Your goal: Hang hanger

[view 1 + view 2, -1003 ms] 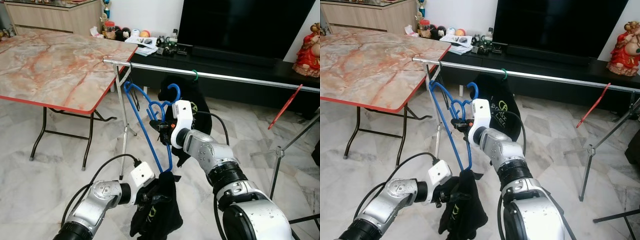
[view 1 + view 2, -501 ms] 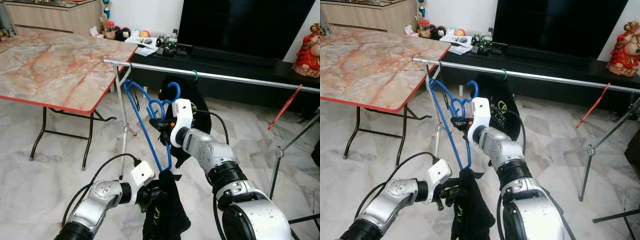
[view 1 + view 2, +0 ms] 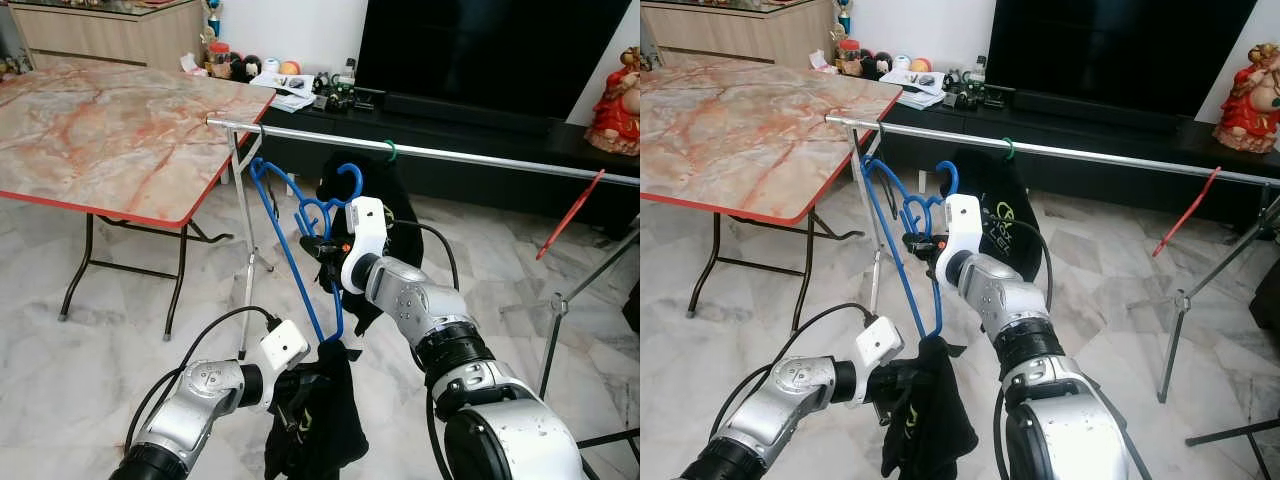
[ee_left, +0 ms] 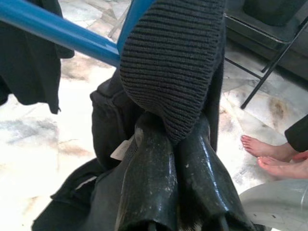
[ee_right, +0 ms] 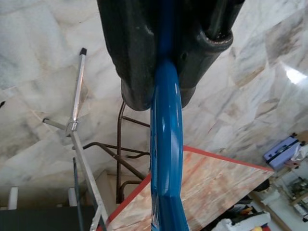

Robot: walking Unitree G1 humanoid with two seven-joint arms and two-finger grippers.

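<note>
Blue plastic, thin and smooth — the hanger hung tilted below the rail, its hook not yet over it. The right gripper was clenched on its neck; the left gripper pinched the black garment draped on its low corner, ribbed knit against the fingers. The hook probably had to rise above the steel bar and settle gently, cloth kept slack. A marble-patterned table stood beside.
</note>
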